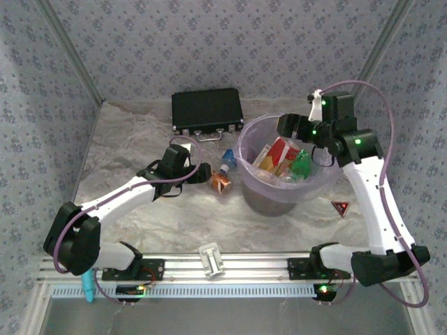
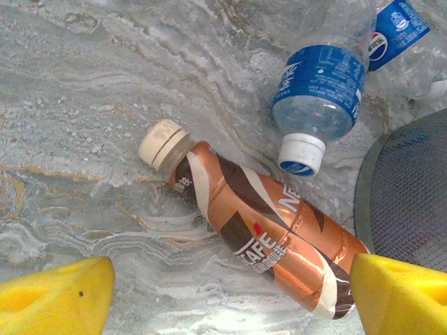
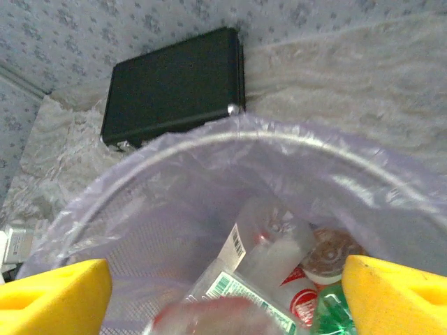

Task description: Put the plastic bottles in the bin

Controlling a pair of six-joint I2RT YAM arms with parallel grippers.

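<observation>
Biggest thing first: the bin (image 1: 283,174) sits right of centre on the table (image 1: 140,139), lavender bag over the rim, already holding several bottles, with the black case (image 1: 207,110) behind it.

My right gripper (image 3: 227,296) hangs over the bin mouth, yellow pads far apart. There's a blurry clear-and-red shape low between them; I can't tell what it is, but it isn't pinched.

My left gripper (image 2: 230,300) is spread wide above the amber bottle (image 2: 265,230), which lies on its side just beside the bin wall.

What worries me: that bottle lies diagonally across the jaw line and it's round, so a close could squirt it sideways or roll it. One pad is also very near the bin, so coming down could clip the bucket or snag the bag. The blue-label bottle (image 2: 318,91) has its white cap near the amber one; I could nudge it.

Writing: the amber wrap reads "AFE" and "NE", probably Nescafé. The second blue bottle (image 2: 398,24) shows a Pepsi logo. The rest is too small to read.
</observation>
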